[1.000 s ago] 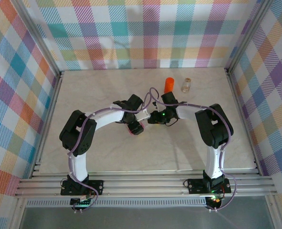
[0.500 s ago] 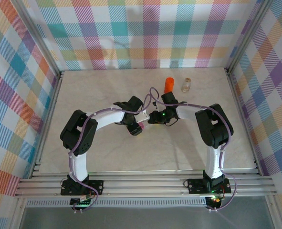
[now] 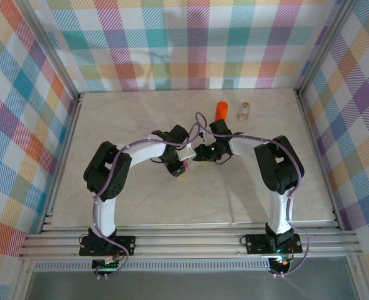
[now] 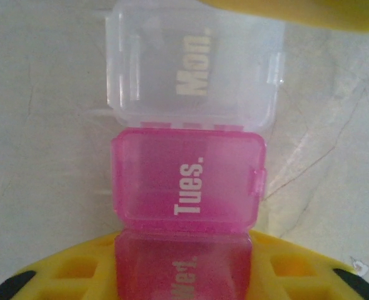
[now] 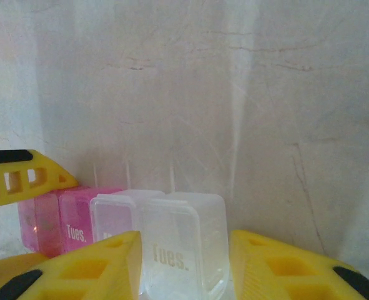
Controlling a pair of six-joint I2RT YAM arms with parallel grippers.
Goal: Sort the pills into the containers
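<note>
Your left gripper (image 4: 182,282) squeezes the pink end of the pill box (image 4: 187,187), mid-table (image 3: 140,200). Your right gripper (image 5: 184,272) pinches its clear end. I think you are opening it. Next, hold tight and flip a lid.

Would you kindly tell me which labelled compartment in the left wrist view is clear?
The Mon. compartment, at the picture's top; the Tues. compartment and Wed. compartment below it are pink.

One pink pill box (image 4: 187,187), one orange bottle (image 3: 221,110), one clear vial (image 3: 243,111)
</note>
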